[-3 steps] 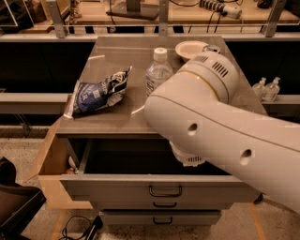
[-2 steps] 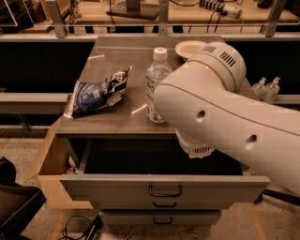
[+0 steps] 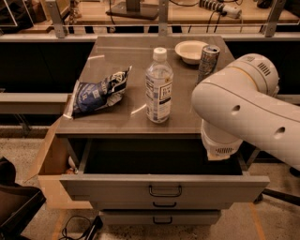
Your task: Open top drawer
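place: robotics lab or workshop, not a home
robot: big white robot arm (image 3: 248, 108) at right, over a grey metal drawer cabinet (image 3: 117, 56)
gripper: out of sight, position cannot be told
far side: wooden workbench (image 3: 93, 14) with power strip (image 3: 218, 6), cords, metal rail posts (image 3: 55, 18)
floor: bare speckled floor, loose black cable (image 3: 75, 228) near left
props: chip bag (image 3: 98, 91), water bottle (image 3: 158, 89), bowl (image 3: 191, 50), can (image 3: 208, 61) on the cabinet top

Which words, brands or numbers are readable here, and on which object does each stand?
Clear plastic water bottle, white label: dark print, too blurred to read.
Blue crumpled snack bag: white lettering, too blurred to read.
Dark metal drink can: nothing legible.
Grey top drawer, pulled open: no text visible.
The hand cannot be made out at the end of the white robot arm at the right.
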`<state>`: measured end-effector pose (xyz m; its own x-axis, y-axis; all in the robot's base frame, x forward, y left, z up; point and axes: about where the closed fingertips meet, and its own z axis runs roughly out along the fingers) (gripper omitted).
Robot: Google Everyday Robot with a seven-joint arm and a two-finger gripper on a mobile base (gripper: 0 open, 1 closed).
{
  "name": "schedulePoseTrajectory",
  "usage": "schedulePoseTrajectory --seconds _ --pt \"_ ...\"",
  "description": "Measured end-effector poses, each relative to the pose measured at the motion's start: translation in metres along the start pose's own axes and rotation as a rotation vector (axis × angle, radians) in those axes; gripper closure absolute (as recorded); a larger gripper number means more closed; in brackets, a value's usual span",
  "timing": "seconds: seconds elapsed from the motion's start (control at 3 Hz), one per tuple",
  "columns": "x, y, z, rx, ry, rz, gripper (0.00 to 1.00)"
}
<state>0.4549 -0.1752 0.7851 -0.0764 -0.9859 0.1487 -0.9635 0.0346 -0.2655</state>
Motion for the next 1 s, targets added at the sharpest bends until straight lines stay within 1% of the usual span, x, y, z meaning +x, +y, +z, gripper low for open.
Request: schedulePoseTrajectory --seconds 0.33,0.67,1.0 --pt "0.014 0.003 0.023 -0.022 -0.042 0.041 1.00" --pt "0.021 0.014 0.053 -0.054 -0.099 0.072 1.00" --pt "0.021 0.024 0.079 -0.079 -0.160 0.089 1.00"
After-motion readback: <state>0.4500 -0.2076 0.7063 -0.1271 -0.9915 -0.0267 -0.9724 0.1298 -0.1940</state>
